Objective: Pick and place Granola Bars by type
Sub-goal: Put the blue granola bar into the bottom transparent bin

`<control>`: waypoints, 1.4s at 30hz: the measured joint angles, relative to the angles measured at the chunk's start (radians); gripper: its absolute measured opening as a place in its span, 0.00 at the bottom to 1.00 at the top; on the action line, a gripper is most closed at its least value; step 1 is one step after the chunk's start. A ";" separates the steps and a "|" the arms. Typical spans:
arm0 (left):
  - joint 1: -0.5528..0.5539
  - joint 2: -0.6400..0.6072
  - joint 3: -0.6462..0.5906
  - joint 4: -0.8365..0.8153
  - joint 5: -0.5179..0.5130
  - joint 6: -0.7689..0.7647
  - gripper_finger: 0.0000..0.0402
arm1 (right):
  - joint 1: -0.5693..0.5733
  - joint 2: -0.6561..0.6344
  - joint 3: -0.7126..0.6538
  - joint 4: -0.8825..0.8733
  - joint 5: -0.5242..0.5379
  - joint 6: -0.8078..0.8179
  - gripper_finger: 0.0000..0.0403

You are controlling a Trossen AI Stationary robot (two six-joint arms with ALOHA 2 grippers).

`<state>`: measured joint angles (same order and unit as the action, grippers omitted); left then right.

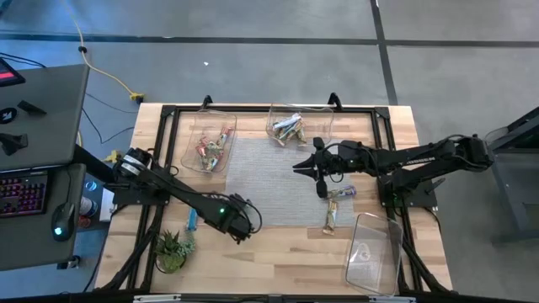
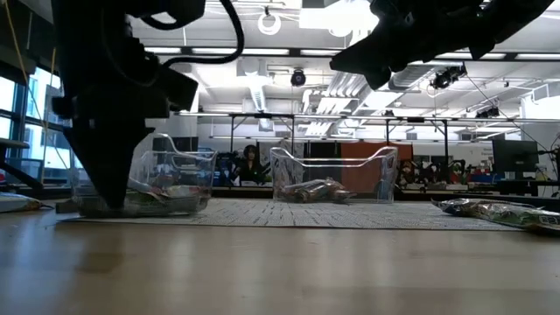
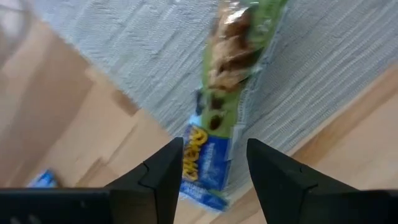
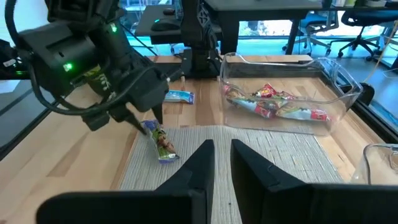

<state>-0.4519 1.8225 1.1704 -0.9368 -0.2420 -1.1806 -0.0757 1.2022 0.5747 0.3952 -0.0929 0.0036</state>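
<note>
Granola Bars lie scattered over the worktop [image 1: 278, 261]: red-wrapped ones in a clear bin [image 1: 209, 143] at the mat's far left corner, silvery ones in a second clear bin [image 1: 290, 126] beside it, and two loose near the mat's right edge [image 1: 337, 206]. A green-wrapped bar [image 3: 230, 93] lies half on the grey mat [image 1: 269, 181], half on bare wood, right under the left claw [image 3: 211, 168], whose fingers stand apart on either side of its end without gripping. A blue bar [image 1: 192, 220] and a small potted plant [image 1: 171, 250] sit just on the near side of that arm. The right claw [image 1: 313, 168] hovers over the mat, fingers narrowly parted, empty. A third bin [image 1: 375, 252], tipped, rests at the near right.
</note>
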 joint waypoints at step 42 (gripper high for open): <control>0.143 0.001 0.338 0.165 -0.111 0.462 0.15 | 0.159 0.018 0.000 -0.020 -0.098 -0.530 0.42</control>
<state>-0.3090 1.8233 1.5088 -0.7714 -0.3533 -0.7183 0.0831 1.2198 0.5747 0.3748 -0.1913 -0.5261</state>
